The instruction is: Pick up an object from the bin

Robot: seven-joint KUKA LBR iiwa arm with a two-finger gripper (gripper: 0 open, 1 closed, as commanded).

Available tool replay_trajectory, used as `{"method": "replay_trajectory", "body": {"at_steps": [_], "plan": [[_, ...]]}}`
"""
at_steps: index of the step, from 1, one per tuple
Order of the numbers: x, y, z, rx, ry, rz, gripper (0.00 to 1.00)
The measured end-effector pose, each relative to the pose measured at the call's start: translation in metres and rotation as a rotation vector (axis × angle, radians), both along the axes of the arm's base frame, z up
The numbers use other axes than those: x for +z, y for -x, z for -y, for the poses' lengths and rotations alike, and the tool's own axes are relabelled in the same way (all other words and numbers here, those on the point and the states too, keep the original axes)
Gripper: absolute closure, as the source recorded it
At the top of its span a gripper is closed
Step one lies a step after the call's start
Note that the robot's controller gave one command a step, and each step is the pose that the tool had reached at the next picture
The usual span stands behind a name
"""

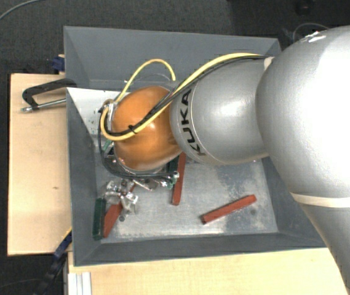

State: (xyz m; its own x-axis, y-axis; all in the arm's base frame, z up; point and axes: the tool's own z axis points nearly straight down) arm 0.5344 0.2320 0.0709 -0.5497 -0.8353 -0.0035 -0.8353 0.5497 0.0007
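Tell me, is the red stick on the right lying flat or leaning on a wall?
Flat: the stick lies along the floor of the bin, clear of its walls.

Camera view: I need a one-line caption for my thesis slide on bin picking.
The end effector beside a green stick in the bin's lower-left corner; a red bar lies apart.

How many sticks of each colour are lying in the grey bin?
Red-brown sticks: 3
Dark green stick: 1
Total: 4 that can be seen; the arm covers part of the bin.
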Motion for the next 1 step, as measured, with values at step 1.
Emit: {"method": "replay_trajectory", "body": {"at_steps": [1], "plan": [[0.1723, -0.0091, 0.0152, 0.266, -0.002, 0.012, 1.00]]}}
